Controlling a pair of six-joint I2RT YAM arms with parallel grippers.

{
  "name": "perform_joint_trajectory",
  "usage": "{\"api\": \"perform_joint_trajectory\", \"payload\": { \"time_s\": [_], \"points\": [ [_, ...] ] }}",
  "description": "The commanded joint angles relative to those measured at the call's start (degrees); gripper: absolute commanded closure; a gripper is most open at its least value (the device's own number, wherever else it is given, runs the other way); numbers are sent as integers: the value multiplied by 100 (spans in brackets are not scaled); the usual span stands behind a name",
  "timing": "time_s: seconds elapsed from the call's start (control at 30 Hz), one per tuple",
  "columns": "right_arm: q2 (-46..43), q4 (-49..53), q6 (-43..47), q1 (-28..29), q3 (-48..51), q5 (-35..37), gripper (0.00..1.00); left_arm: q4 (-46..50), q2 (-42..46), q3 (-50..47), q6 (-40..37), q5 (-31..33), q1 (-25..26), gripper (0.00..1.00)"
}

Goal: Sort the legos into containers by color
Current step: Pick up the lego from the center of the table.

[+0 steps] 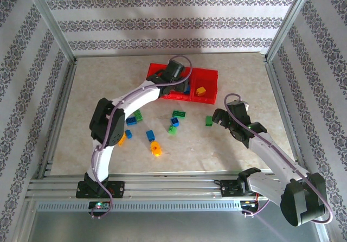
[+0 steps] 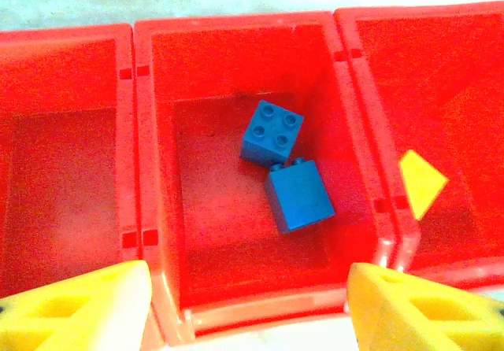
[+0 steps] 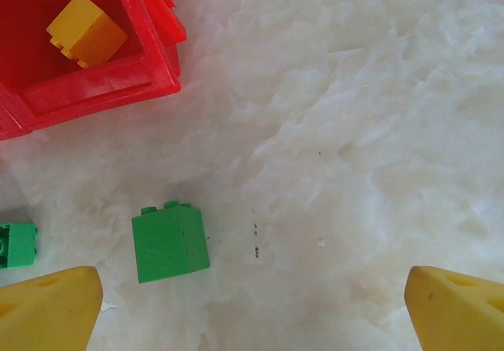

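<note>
Nearest, loose legos (image 1: 150,135) in green, blue and orange lie scattered on the bench (image 1: 238,84). The right gripper (image 3: 252,312) hangs over the bench, spread wide and empty, near 1 green brick (image 3: 169,242). Farther back, the left gripper (image 2: 248,312), spread and empty, hangs over the red tray (image 2: 142,131). Its middle compartment holds 2 blue bricks (image 2: 272,133), and 1 yellow brick (image 2: 421,182) lies in the right compartment.

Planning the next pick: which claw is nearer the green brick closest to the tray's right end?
Right. The right claw hangs open just beside the green brick, which lies near one finger. The left claw is over the red tray's middle compartment, farther away.
</note>
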State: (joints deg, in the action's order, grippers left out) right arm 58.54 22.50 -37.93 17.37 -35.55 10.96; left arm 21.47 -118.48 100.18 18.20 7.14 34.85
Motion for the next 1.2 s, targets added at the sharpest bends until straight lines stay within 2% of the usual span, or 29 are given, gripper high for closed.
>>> {"api": "perform_joint_trajectory", "payload": {
  "time_s": [0.0, 0.33, 0.53, 0.6, 0.8, 1.17],
  "points": [
    [46, 78, -127, -36, 49, 83, 2, -387, 441, -449, 6, -119, 135, 33],
    [663, 11, 83, 172, -168, -309, 4, -918, 1644, -2213, 520, 174, 171, 28],
    [1290, -62, 176, 409, -493, -423, 10, -1258, 2469, -3271, 821, 559, 171, 10],
    [1544, -95, 197, 488, -644, -489, 12, -1292, 2740, -3568, 903, 744, 164, 0],
    [2306, -121, 242, 643, -1116, -660, 20, -1239, 3371, -4243, 992, 1276, 154, 0],
    [3183, -20, 85, 638, -1598, -621, 27, -818, 4038, -4876, 1106, 1932, 19, 0]
  ]
}}
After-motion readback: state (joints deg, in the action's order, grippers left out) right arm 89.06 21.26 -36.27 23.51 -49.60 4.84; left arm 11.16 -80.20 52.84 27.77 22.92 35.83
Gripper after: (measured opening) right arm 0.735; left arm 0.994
